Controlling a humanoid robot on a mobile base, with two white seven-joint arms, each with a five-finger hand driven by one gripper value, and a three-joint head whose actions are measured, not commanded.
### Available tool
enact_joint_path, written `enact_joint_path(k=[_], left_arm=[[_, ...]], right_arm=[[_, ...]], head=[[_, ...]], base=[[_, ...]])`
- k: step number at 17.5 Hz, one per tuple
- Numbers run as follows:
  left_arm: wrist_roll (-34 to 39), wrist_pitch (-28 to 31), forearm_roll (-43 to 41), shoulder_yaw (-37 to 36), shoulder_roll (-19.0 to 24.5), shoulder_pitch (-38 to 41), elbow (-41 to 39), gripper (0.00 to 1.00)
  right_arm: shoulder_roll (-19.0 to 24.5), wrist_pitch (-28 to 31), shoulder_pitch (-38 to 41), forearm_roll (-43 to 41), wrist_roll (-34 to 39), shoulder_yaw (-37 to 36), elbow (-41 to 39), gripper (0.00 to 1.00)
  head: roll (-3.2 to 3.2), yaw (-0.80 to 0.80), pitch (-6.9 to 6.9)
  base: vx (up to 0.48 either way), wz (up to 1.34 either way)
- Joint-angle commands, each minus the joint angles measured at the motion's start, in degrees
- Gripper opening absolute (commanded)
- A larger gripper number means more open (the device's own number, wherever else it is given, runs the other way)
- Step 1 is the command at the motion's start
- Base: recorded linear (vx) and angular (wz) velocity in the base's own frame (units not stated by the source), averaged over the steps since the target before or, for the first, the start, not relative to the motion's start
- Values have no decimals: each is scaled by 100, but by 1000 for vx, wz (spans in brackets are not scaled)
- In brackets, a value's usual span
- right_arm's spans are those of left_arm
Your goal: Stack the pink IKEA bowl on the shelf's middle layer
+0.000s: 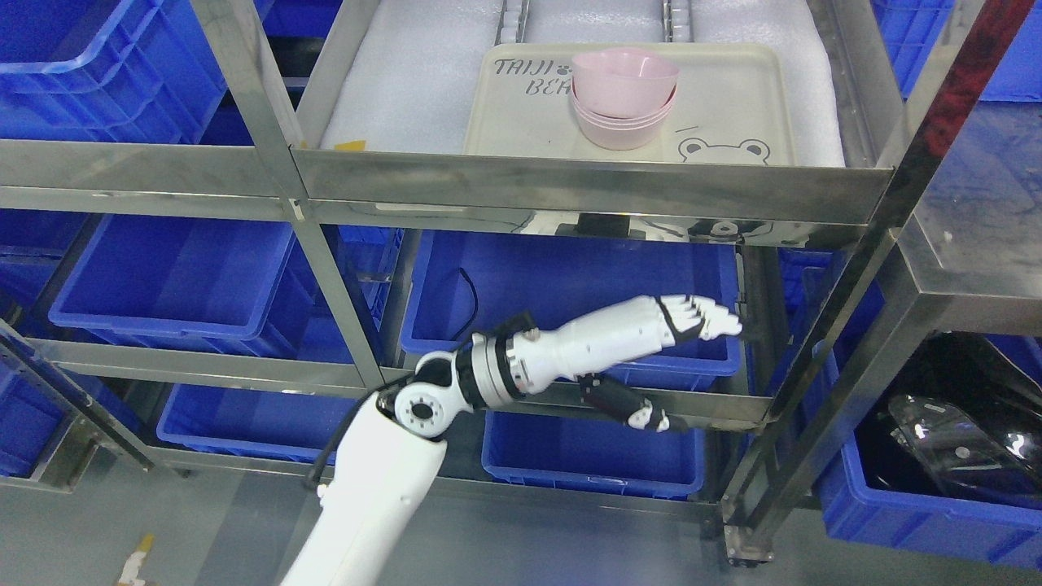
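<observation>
A stack of pink bowls (pixel 623 96) stands on a cream tray (pixel 733 106) printed with a frog face, on the steel shelf layer at the top of the view. The top bowl sits nested in the others and leans slightly. My left arm comes in from the bottom edge left of the middle and reaches to the right. My left hand (pixel 692 342) is below that shelf layer, in front of a blue bin, well under the bowls. Its fingers (pixel 712 321) are stretched out and hold nothing. The thumb points down and right.
The steel shelf rail (pixel 586 191) runs across just above the hand. Blue plastic bins (pixel 175 281) fill the lower layers and both sides. A slanted steel post (pixel 822 350) stands right of the hand. White foam padding (pixel 407 73) lies under the tray.
</observation>
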Motion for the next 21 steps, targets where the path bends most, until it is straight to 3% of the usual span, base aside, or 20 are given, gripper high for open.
enact_joint_path(k=[1,4,5,11,16,21], left_arm=[[729,-65,121,382,99,1792,236,92],[2537,-49,471,1121,99,1810,739,93],[2839,292,656,1341,99,1810,740,93],[2877,1674,1132,1975,99,1801,415,99],[3183,2886,1624,1985,99,1801,-603,100],[3290,2853,1624,1906,99,1793,-719,100]], right_arm=[[-100,4,123,0,-32,0,-100,100],[-100,4,123,0,-32,0,-100,100],[-100,4,123,0,-32,0,-100,100],[-100,4,123,0,-32,0,-100,100],[-100,4,123,0,-32,0,-100,100],[-100,4,123,0,-32,0,-100,100]], head=[[0,0,0],[0,0,0],[0,0,0],[0,0,0],[0,0,0],[0,0,0]], base=[[0,0],[0,0],[0,0],[0,0],[0,0],[0,0]])
